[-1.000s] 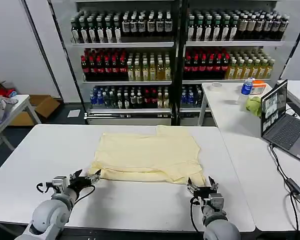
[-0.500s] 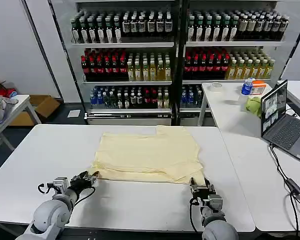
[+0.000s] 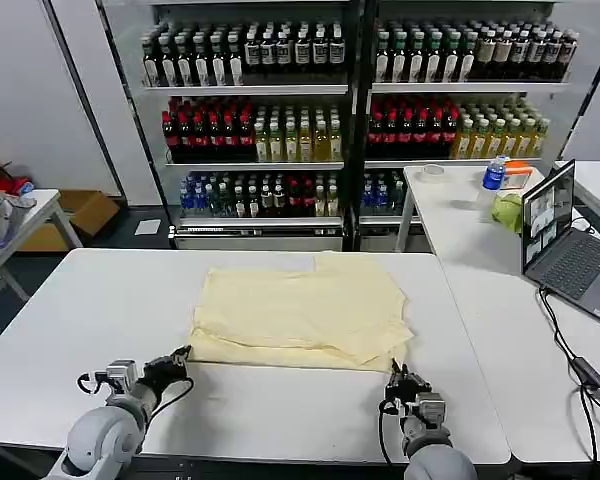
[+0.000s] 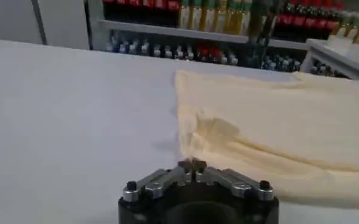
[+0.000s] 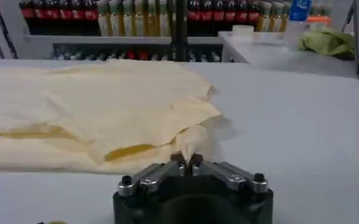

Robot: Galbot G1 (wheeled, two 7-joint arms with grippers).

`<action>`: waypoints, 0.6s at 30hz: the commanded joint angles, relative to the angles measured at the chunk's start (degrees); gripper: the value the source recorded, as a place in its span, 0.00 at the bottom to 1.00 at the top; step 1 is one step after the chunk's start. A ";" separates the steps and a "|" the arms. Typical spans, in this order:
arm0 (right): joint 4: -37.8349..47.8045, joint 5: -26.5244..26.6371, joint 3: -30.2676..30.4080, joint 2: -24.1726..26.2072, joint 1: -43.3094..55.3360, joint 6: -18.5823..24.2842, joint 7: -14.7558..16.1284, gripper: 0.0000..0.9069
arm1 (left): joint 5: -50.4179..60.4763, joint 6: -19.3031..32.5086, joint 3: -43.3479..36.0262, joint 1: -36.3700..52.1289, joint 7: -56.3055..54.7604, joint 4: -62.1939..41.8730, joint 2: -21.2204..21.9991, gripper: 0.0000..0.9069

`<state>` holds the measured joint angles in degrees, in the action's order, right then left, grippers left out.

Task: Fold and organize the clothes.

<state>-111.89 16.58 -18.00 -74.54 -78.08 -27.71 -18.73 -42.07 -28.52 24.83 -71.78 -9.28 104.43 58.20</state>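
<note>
Head view: garment (image 3: 298, 312) just beyond left gripper (image 3: 179, 357), right gripper (image 3: 401, 377).

My view: white table (image 3: 100, 300) up front, 2nd white table (image 3: 460, 215) w/ laptop (image 3: 570, 250) at right. Behind, shelves (image 3: 350, 100) packed w/ bottles (image 3: 250, 135), white wall (image 3: 20, 90), cardboard box (image 3: 85, 212) on dark floor (image 3: 140, 215) at left.
</note>
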 commanded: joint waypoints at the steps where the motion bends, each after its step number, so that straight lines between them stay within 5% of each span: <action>1: -2.50 -0.12 -0.14 0.01 -1.74 -0.02 0.02 0.00 | -0.60 0.20 1.23 -6.39 -0.06 5.93 0.76 0.01; 18: -14.90 -3.15 -2.01 3.45 -15.72 -0.41 1.04 0.00 | -0.34 -0.06 8.05 -21.62 -1.02 18.28 2.74 0.01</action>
<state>-121.66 14.01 -19.81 -71.92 -88.21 -28.30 -17.67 -42.46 -28.58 29.09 -83.38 -10.13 114.68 60.50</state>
